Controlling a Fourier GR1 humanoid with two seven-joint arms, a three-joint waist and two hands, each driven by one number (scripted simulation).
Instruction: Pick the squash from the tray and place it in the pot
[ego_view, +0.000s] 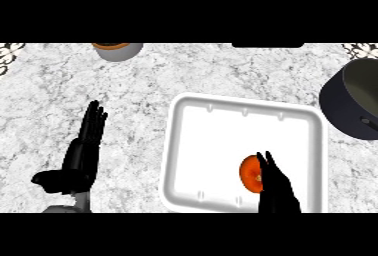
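Orange, the squash lies in our white tray, our right hand with straight fingers touching it, our left hand resting open, the dark pot well apart.

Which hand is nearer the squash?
Right. The right hand is over the tray, fingers touching the orange squash's right side. The left hand rests open on the counter, well left of the tray.

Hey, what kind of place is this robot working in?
Most likely a kitchen counter. The worktop is speckled grey stone, a dark pot sits at its right edge, and a white tray holds an orange squash beside the right hand.
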